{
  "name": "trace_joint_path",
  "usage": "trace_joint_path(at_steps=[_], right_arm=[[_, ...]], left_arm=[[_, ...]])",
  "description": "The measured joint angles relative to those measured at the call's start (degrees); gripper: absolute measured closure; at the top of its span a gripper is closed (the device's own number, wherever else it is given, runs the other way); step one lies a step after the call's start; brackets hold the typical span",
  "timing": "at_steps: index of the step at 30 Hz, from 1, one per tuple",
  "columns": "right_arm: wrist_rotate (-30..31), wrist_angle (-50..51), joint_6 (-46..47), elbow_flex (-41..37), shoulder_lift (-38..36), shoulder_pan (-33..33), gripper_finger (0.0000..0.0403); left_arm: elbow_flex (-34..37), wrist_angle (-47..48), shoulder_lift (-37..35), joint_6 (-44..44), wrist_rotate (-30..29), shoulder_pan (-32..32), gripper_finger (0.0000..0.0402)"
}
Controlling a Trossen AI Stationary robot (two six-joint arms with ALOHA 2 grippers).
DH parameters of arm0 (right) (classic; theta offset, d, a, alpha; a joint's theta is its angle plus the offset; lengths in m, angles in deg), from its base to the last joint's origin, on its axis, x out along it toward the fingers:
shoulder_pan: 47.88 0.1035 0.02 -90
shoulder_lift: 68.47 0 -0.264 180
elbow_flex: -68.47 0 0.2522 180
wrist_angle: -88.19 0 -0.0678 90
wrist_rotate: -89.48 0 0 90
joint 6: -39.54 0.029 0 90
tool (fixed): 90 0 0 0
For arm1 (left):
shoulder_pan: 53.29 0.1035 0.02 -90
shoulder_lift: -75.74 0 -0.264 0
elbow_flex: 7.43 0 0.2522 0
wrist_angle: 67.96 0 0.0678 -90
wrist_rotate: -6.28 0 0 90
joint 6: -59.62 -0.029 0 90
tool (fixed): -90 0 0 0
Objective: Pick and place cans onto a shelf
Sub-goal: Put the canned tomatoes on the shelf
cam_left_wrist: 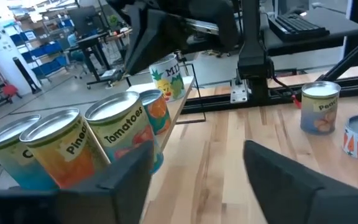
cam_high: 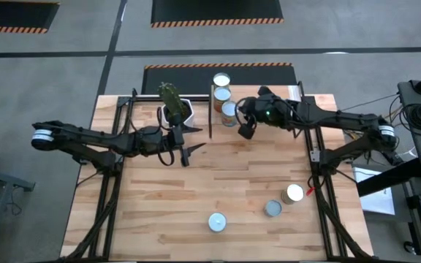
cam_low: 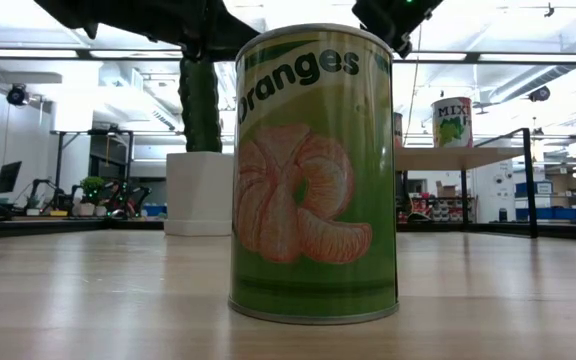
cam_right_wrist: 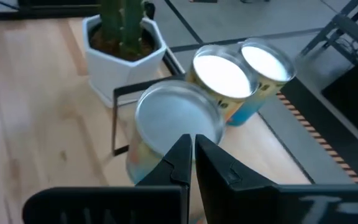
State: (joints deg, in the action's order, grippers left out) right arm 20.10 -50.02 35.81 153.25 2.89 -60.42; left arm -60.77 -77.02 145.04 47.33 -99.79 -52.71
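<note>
Nearest the low camera stands an Oranges can, upright on the tabletop. The cans are rigid metal cylinders, probably moderately heavy, with smooth sides; grip across the label at mid-height.

The right gripper hangs just beside the cans on the shelf, its fingers closed together and empty, directly above the nearest shelf can. Three loose cans stand well away from it.

The left gripper, fingers spread and empty, points toward the shelf beside the cactus pot.
</note>
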Motion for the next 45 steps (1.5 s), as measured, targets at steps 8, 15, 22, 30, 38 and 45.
trace_joint_path(at_steps=[8,15,22,30,38,45], right_arm=[[-3.4,-4.2,-2.3,0.7,2.0,-1.6,0.0394],[-7.1,-7.5,-5.2,0.7,6.0,-2.2,0.0394],[-7.4,-7.7,-7.1,1.6,8.4,-2.5,0.0394],[-10.2,-6.4,-10.8,1.8,6.1,-2.5,0.0394],[-10.3,-4.2,-10.8,1.8,2.6,-2.5,0.0394],[-21.2,0.9,-9.5,1.4,1.3,-2.5,0.0394]], left_arm=[[0.0,-1.0,0.4,0.2,0.0,0.0,0.0309],[-0.1,-1.4,0.4,0.0,0.0,0.0,0.0396],[-0.1,-1.5,0.4,0.4,0.0,0.0,0.0389],[-0.1,-1.3,0.4,0.4,0.0,0.0,0.0395],[-0.1,-1.4,0.4,0.4,0.0,0.0,0.0396],[-0.1,-1.4,0.4,0.4,0.0,0.0,0.0396]])
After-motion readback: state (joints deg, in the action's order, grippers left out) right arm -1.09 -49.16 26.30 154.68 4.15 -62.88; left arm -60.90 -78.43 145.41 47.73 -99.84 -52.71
